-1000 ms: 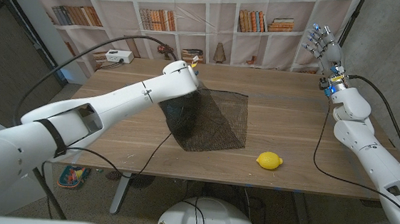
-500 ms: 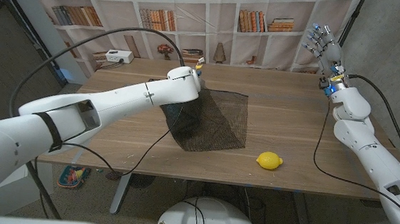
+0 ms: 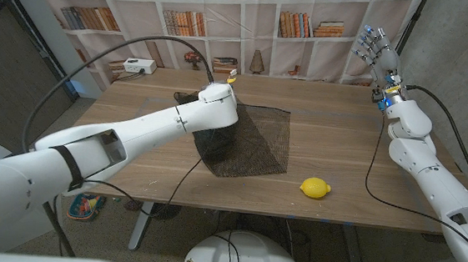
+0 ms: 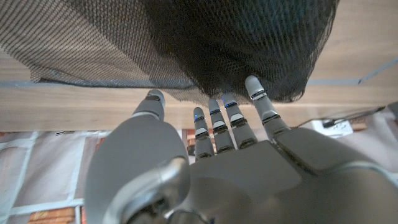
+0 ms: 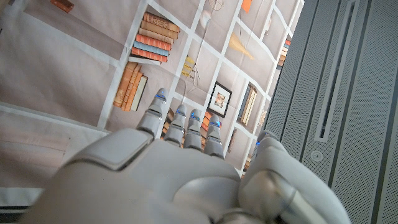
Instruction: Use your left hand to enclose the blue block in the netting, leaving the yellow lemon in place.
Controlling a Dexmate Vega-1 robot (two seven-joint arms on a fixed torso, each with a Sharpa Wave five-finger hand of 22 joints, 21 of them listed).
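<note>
We are reaching our left arm across the wooden desk [image 3: 341,156] toward its middle, where the dark netting [image 3: 254,141] is lying spread out, bunched into a darker heap at the end under our wrist. In the left wrist view our left hand [image 4: 217,134] is pointing its straightened, slightly parted fingers [image 4: 258,99] at the bunched edge of the netting, with the fingertips just at the mesh; we cannot tell whether they are touching it, and nothing is pinched between them. We cannot make out the blue block under the mesh. The yellow lemon [image 3: 315,188] is sitting on the bare desk near the front edge, apart from the netting's corner. We are holding our right hand [image 3: 376,52] raised beyond the far right corner of the desk, fingers spread and gripping nothing, in front of the bookshelf backdrop [image 5: 149,43].
</note>
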